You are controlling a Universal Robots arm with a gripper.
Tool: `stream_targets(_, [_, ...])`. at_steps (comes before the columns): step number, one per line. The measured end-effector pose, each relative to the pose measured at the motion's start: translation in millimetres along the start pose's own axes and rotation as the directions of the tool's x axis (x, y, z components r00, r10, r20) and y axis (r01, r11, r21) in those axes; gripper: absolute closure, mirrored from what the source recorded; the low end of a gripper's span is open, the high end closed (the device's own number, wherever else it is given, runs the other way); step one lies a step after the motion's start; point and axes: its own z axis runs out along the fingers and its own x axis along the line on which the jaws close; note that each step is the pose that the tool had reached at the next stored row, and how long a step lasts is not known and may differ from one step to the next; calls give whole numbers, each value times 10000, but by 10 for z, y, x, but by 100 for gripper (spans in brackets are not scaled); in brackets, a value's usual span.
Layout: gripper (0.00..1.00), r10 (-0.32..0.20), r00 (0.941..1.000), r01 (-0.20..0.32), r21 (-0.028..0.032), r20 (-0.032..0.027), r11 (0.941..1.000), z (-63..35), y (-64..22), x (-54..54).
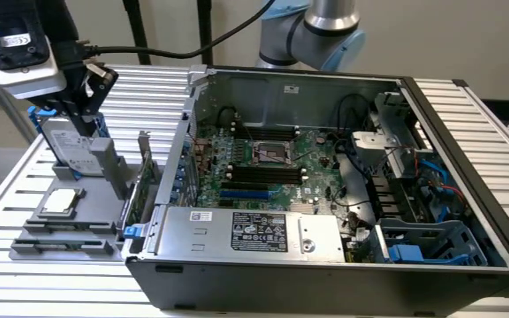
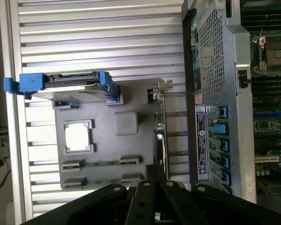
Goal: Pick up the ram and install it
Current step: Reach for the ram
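The ram I cannot pick out for sure from here. On the moulded grey plastic tray (image 2: pixel 107 147), two long narrow holders (image 2: pixel 101 163) lie side by side at the end away from the hard drive. Each has a clip block at either end and only a thin dark line between them. Whether a green stick sits in either one, I cannot tell.

My gripper (image 1: pixel 84 124) hangs above the tray, its black fingers clenched together. Nothing is pinched between them.

The tray also carries other parts:
- The silver hard drive (image 1: pixel 67 149) stands on edge in its blue plastic frame.
- A square, flat, silvery processor (image 2: pixel 78 136) lies in a shallow recess.
- A green expansion card (image 1: pixel 146 177) with a metal bracket stands upright along the side nearest the computer.

The tray rests on a ribbed aluminium table (image 1: pixel 148 93).

Just beside it is the open black steel computer case (image 1: pixel 466 199). Inside I see:
- a green motherboard (image 1: pixel 303 156) with a row of long black slots (image 1: pixel 264 175);
- a dull metal power supply box (image 1: pixel 246 232) with a label;
- a blue plastic drive cage (image 1: pixel 431 242) at the exterior view's right.
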Motion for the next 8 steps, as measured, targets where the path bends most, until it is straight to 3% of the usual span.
stream_targets(8, [89, 0, 10000, 0, 1, -3, 10000, 70, -82, 324])
